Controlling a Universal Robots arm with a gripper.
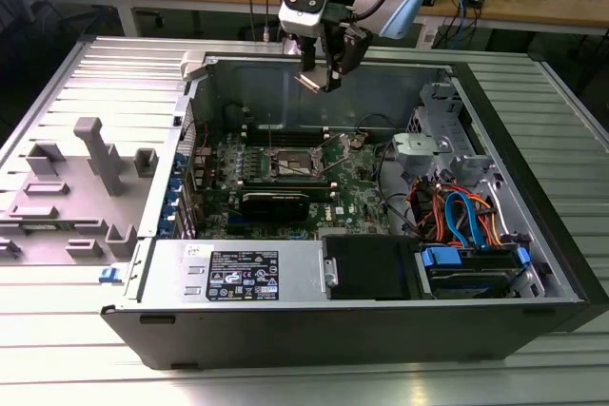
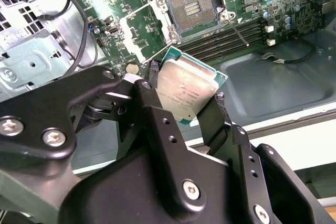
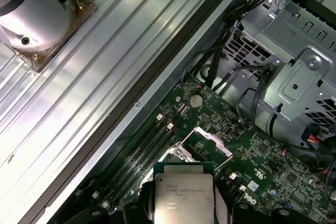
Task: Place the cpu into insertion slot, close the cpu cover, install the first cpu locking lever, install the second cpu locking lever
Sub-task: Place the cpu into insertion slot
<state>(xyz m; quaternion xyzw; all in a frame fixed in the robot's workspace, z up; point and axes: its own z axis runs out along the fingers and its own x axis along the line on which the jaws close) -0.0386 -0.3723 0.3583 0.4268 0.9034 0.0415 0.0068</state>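
My gripper (image 1: 322, 76) hangs high over the back of an open computer case, shut on the cpu (image 1: 314, 81). In both wrist views the cpu (image 2: 186, 90) (image 3: 184, 192) is a flat square chip with a dull silver top and a green edge, pinched between two black fingers (image 2: 151, 107). The insertion slot (image 2: 191, 9) (image 1: 290, 166) lies below on the green board, its dark centre bare. The cpu cover (image 3: 211, 141) stands swung up beside it. Thin locking levers (image 2: 239, 31) stick out, unlatched.
Long black memory slots (image 2: 231, 38) run beside the socket. A drive cage with orange and blue cables (image 1: 457, 206) fills the case at the exterior view's right. A power supply (image 1: 238, 273) sits along the front. A grey plastic fixture (image 1: 86, 178) lies outside, on the left.
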